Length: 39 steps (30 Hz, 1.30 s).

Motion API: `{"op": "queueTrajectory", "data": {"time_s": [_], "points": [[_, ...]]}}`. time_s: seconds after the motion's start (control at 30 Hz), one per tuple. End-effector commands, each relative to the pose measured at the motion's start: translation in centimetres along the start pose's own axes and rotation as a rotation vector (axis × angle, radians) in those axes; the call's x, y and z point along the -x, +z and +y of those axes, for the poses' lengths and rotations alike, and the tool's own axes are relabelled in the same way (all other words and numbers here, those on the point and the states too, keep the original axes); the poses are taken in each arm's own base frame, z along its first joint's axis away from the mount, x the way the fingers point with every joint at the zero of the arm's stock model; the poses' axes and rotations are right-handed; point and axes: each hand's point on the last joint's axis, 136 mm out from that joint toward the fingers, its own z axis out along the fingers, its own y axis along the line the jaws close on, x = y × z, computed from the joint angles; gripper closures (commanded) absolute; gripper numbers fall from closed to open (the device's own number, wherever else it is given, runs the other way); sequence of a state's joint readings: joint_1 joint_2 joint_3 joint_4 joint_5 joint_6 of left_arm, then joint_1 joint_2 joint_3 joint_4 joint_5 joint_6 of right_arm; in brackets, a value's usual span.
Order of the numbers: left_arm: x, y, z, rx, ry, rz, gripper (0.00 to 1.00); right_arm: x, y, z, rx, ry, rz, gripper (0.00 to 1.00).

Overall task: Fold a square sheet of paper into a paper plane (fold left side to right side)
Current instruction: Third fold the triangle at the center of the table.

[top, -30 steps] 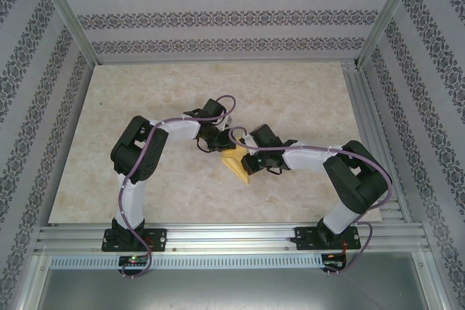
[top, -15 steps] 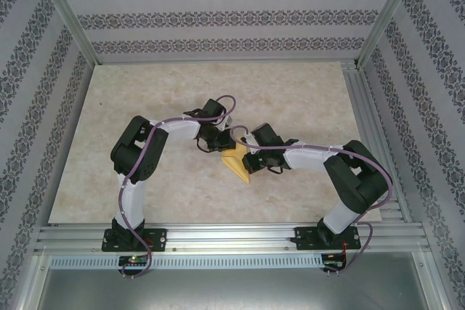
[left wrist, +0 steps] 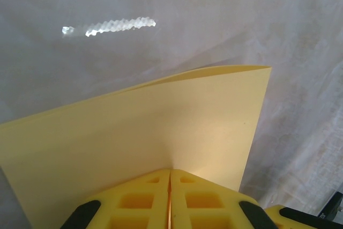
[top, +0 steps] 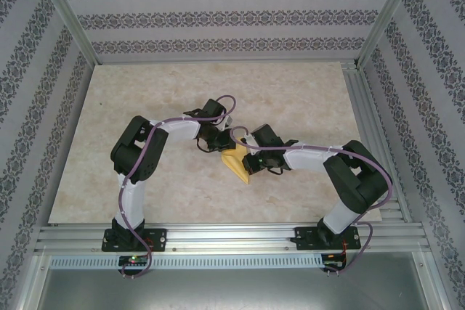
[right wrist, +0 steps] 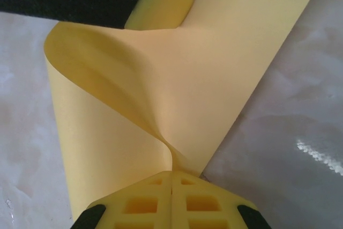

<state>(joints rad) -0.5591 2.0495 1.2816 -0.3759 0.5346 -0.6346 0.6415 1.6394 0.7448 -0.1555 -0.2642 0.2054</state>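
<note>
left claw (left wrist: 170,171) is pressed together on the near edge of the square sheet of paper (left wrist: 161,127), which rises away from the yellow pads (left wrist: 134,202) as a doubled layer, with a second edge peeping out just behind the top one. from above, the sheet shows as a small yellow wedge (top: 237,165) near the middle of the table (top: 145,107), tucked between the two wrists. right claw (right wrist: 171,173) is likewise clamped on the paper, which curls up from the pinch in a loose bend

over the last second both arms have held their place and the wedge looks much the same. i judge the fold to be partway over and not yet flattened into a crease (the curl on the right side is still soft and open)

both pinch points are hidden under the wrists from above, so whether the edges line up cannot be told. a dark body covers the sheet's far corner in the right wrist view, and the frame cuts off the sheet's lower left in the left wrist view
</note>
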Motion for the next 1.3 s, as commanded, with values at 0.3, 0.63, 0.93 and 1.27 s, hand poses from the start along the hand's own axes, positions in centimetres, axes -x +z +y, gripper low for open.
{"op": "queueTrajectory", "data": {"time_s": [0.3, 0.63, 0.93, 1.27], "points": [[-1.2, 0.8, 0.9, 0.054, 0.007, 0.031, 0.85, -2.2, 1.1, -0.5, -0.016, 0.027, 0.069, 1.00], [1.4, -4.3, -1.5, 0.016, 0.028, -0.071, 0.66, -3.3, 1.6, -0.7, -0.015, 0.041, 0.101, 1.00], [1.7, -7.6, -1.5, -0.014, -0.007, -0.140, 0.66, -3.3, 1.6, -0.6, -0.011, 0.040, 0.101, 1.00], [-2.4, -6.4, -4.2, -0.159, -0.094, -0.105, 0.77, -3.4, 1.7, -0.5, -0.011, 0.032, 0.107, 1.00]]}}
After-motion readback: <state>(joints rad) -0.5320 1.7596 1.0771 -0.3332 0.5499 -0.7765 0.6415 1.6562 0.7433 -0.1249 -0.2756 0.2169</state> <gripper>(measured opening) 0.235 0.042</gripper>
